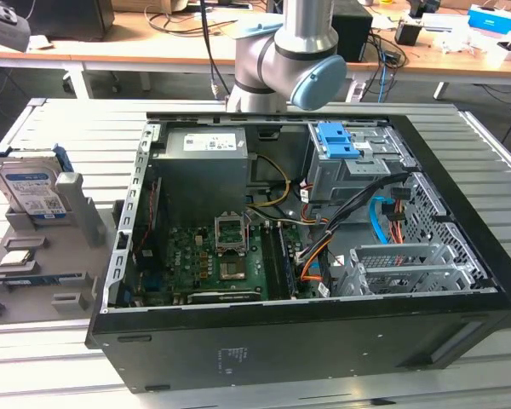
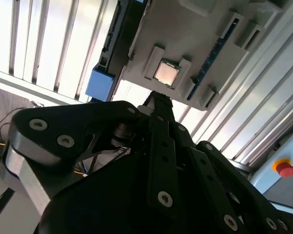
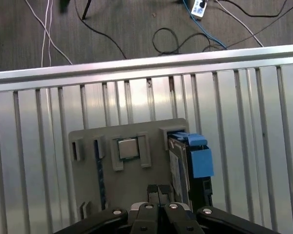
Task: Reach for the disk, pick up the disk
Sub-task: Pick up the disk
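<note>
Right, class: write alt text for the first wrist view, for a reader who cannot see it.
The gripper, jaws shut and empty, hovers above a grey holder tray on a slatted metal table. The tray holds the disk standing on edge, with blue side rails, and a small square silver chip in a slot beside it.

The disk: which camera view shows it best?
The exterior view: the disk stands upright in a grey holder, label visible. Both wrist views show its edge and blue rail.
</note>
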Available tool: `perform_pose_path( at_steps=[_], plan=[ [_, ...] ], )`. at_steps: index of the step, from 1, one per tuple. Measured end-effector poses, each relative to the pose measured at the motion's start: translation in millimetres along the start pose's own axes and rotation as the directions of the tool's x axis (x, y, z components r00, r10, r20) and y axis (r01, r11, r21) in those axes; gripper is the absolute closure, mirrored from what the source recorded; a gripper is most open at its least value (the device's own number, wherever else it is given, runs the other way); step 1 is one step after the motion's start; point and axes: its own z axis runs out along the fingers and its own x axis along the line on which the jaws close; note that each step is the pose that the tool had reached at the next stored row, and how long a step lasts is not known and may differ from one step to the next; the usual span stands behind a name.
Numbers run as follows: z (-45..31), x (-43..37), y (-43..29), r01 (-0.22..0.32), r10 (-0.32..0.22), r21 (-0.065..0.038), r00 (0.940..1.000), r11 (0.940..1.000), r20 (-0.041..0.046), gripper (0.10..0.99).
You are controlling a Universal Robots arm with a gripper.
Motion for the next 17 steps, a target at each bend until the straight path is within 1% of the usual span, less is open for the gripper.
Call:
perform_pose_path(
  at_steps=[3, 10, 13, 14, 15, 16, 17],
  plan=[
    [0.0, 0.0, 0.0, 0.039, -0.039, 0.000, 0.9992, 0.9992, -0.0015, 0.980],
    [0.0, 0.0, 0.0, 0.040, -0.040, 0.000, 0.9992, 0.9992, -0.0015, 0.973],
    [0.0, 0.0, 0.0, 0.040, -0.040, 0.000, 0.9992, 0.9992, -0.0016, 0.792],
    [0.0, 0.0, 0.0, 0.040, -0.040, 0.000, 0.9992, 0.9992, -0.0016, 0.667],
    [0.0, 0.0, 0.0, 0.040, -0.040, 0.000, 0.9992, 0.9992, -0.0016, 0.667],
    [0.0, 0.0, 0.0, 0.040, -0.040, 0.000, 0.9992, 0.9992, -0.0015, 0.549],
    [0.0, 0.0, 0.0, 0.040, -0.040, 0.000, 0.9992, 0.9992, -0.0015, 0.486]
  ],
)
